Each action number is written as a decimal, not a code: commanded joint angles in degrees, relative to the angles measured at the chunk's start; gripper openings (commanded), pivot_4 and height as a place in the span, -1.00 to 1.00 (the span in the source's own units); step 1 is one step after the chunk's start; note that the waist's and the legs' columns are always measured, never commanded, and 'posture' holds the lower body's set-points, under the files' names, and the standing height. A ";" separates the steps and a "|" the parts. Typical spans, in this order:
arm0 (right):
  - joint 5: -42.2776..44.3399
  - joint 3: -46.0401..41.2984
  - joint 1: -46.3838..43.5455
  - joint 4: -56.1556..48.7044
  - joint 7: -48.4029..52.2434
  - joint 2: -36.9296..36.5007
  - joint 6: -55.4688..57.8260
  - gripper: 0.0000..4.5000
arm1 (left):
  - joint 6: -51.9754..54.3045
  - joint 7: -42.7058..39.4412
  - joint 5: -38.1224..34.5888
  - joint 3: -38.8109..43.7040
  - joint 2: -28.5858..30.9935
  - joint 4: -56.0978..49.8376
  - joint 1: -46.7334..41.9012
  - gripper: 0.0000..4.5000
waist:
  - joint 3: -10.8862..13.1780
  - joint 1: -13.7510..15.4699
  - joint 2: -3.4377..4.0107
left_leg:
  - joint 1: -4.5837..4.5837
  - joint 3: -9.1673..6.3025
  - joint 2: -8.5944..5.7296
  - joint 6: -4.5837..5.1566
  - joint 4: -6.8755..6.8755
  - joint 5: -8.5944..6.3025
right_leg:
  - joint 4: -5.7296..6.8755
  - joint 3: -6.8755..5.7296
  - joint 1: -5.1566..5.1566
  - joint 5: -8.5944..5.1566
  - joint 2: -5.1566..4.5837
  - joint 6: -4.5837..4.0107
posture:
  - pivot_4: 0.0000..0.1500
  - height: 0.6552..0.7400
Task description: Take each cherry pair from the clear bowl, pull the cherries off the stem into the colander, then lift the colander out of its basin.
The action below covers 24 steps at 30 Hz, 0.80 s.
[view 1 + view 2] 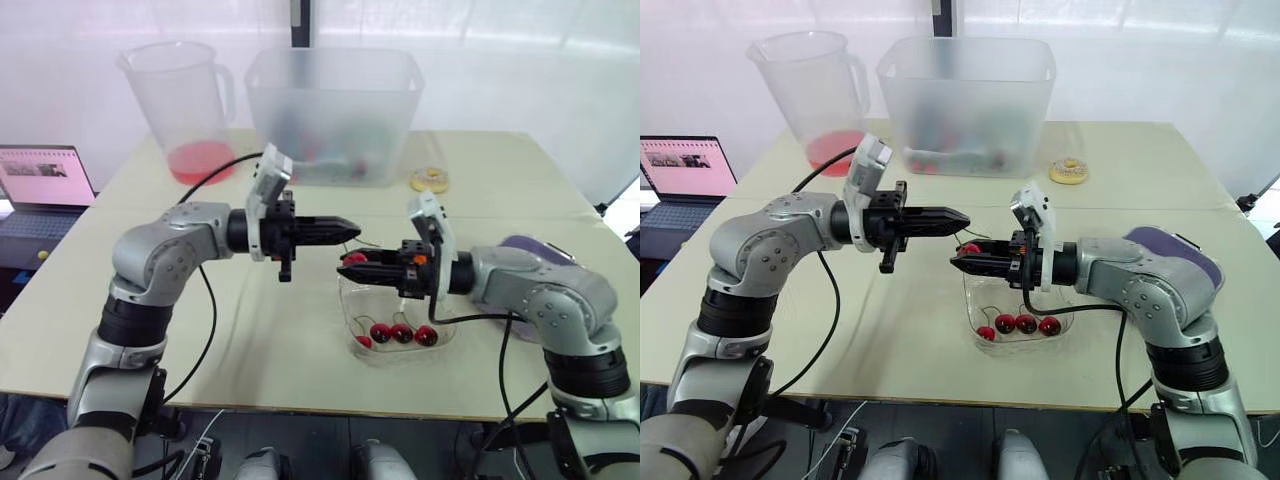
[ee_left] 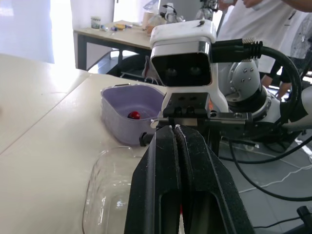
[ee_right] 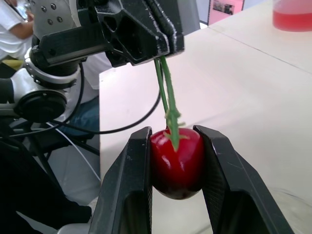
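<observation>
Four cherries are counted in the one clear bowl, a fifth cherry is clamped above it by the right gripper, its stem pinched in the left gripper, a sixth cherry is seen in the purple basin at the bowl's 2 o'clock, and one jug at 11.

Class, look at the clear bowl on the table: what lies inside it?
Four red cherries with stems lie in the near half of the clear bowl. The right gripper hangs over part of the far half, so anything there is hidden.
</observation>
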 commanded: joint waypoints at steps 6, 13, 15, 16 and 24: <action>0.13 -1.47 3.11 -0.68 -0.14 -1.56 0.61 -0.62 | -2.28 -0.87 -0.16 2.05 -0.18 -0.66 -2.14 -1.00 | 0.00 0.02 0.00 | 0.00 0.00 0.00 0.00 0.00 0.00 | 0.00 0.00 0.00 0.00 0.01 0.00 | 1.00 0.37; 0.24 -1.54 5.38 -1.23 0.39 -2.58 0.87 -0.62 | -2.45 -1.15 0.23 2.09 -0.50 -0.34 -2.29 -1.00 | 0.00 0.00 0.00 | 0.00 0.00 0.00 0.00 0.00 0.00 | -0.01 0.00 0.00 0.00 0.01 0.00 | 1.00 0.37; 0.06 -1.32 5.77 -1.30 0.45 -3.06 0.96 -0.62 | -2.52 -1.07 0.19 2.05 -0.52 -0.31 -2.32 -1.00 | 0.01 0.03 -0.02 | 0.00 -0.01 0.00 0.00 0.00 0.00 | -0.01 0.00 0.00 0.00 0.01 0.00 | 1.00 0.37; 0.06 -1.20 5.88 -1.23 0.42 -3.30 1.16 -0.62 | -2.56 -1.09 0.16 2.03 -0.53 -0.28 -2.33 -1.00 | 0.02 0.03 -0.03 | 0.00 -0.01 0.00 0.00 0.00 0.00 | -0.01 0.00 0.00 0.00 0.01 0.00 | 1.00 0.37; -0.58 -1.15 6.36 -0.78 1.02 -4.30 1.08 -0.62 | -2.66 -0.99 0.12 2.19 -0.72 -0.41 -2.15 -1.00 | 0.02 0.00 -0.03 | 0.00 -0.01 0.00 0.00 0.00 0.00 | -0.02 0.00 0.00 0.00 0.02 0.00 | 1.00 0.37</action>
